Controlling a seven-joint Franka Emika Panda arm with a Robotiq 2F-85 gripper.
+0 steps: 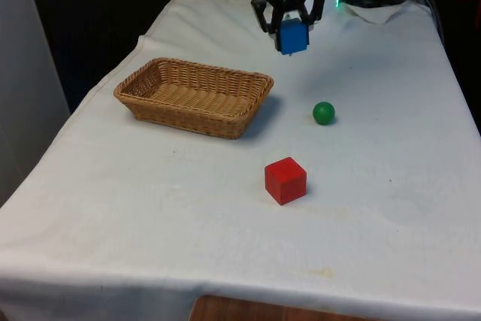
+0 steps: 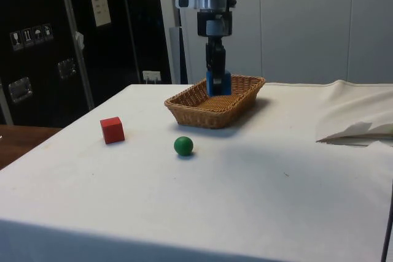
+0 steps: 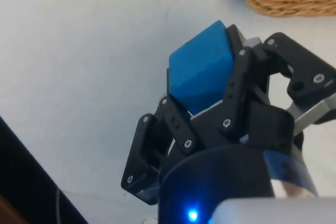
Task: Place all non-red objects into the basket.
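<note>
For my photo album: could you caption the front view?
Black robot hand carrying a blue block above the cloth, wicker basket empty, green ball and red cube waiting.

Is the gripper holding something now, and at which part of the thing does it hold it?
Yes. The gripper holds a blue block above the table, the jaws shut on two opposite sides.

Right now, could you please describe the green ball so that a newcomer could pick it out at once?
Start at the wicker basket on the white cloth; toward the front view's right of it, the green ball sits alone on the cloth. It lies farther from the camera than the red cube, and it is the only round, green thing there.
</note>
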